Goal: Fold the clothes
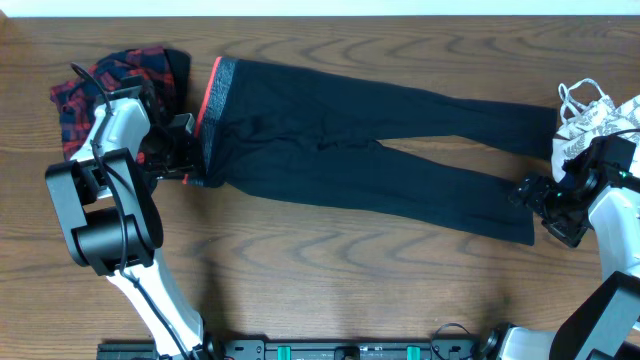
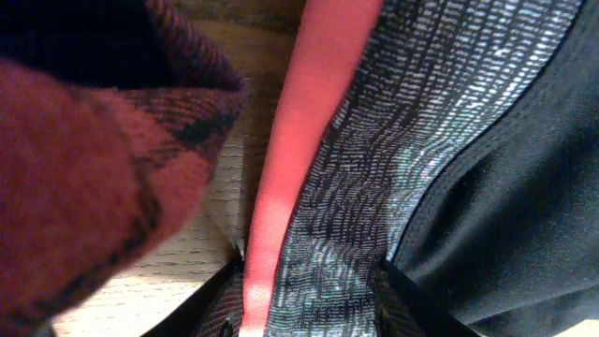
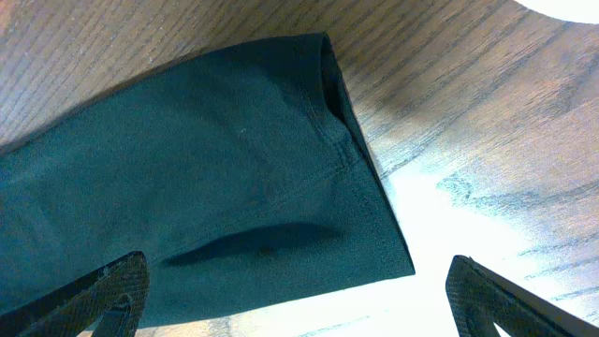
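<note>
Long black leggings (image 1: pixel 350 135) lie flat across the table, their grey-and-coral waistband (image 1: pixel 215 105) at the left. My left gripper (image 1: pixel 190 152) is at the waistband's near end. In the left wrist view the waistband (image 2: pixel 374 159) runs flat between that gripper's (image 2: pixel 314 304) partly open fingers, unpinched. My right gripper (image 1: pixel 543 208) hovers wide open at the near leg's ankle cuff (image 3: pixel 360 187). In the right wrist view the gripper (image 3: pixel 304 304) holds nothing. A red-navy plaid piece (image 1: pixel 110 85) lies beside the waistband, and a white leaf-print top (image 1: pixel 595 125) lies at the far right.
The plaid piece (image 2: pixel 84 159) bulges close to my left fingers, with a strip of bare wood (image 2: pixel 187 262) between it and the waistband. The wooden table (image 1: pixel 350 280) runs to the front edge, where a black rail (image 1: pixel 330 350) sits.
</note>
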`<control>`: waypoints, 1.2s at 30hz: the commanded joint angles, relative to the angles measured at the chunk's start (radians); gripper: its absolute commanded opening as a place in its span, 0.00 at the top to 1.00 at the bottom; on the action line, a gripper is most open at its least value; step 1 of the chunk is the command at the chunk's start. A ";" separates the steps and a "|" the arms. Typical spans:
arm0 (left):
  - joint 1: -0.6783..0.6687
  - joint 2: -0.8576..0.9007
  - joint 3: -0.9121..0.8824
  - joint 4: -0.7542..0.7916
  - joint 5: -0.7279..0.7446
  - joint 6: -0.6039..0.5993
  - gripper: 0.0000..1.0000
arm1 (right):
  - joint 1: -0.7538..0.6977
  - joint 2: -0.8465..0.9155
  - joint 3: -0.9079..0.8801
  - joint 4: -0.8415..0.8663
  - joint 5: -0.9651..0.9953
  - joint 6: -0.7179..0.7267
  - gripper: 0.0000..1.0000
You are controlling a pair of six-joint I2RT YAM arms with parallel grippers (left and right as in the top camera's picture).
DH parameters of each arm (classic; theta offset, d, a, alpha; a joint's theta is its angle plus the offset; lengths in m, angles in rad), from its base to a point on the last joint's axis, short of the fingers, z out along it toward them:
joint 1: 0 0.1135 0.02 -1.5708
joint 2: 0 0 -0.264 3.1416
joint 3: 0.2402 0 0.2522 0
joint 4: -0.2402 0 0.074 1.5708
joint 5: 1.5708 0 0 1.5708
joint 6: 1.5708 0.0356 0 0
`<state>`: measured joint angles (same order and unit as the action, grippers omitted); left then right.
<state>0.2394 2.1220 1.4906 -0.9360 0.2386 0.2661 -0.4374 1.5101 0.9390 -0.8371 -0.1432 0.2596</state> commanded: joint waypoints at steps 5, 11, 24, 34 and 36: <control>0.013 0.018 -0.023 -0.005 -0.055 -0.002 0.54 | -0.005 0.004 -0.004 -0.003 0.005 -0.006 0.01; 0.019 0.018 -0.023 -0.003 -0.141 -0.087 0.51 | -0.005 0.004 -0.004 -0.003 0.005 -0.006 0.01; 0.019 0.018 -0.023 -0.073 0.139 -0.012 0.51 | -0.005 0.004 -0.004 -0.004 0.005 -0.006 0.01; 0.019 0.018 -0.023 -0.085 0.138 -0.013 0.92 | -0.005 0.004 -0.004 -0.011 0.005 -0.006 0.01; 0.019 0.018 -0.023 -0.089 0.138 -0.013 0.94 | -0.005 0.004 -0.004 -0.012 0.005 -0.006 0.01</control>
<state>0.2573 2.1231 1.4792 -1.0157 0.3645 0.2440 -0.4374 1.5101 0.9390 -0.8459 -0.1413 0.2596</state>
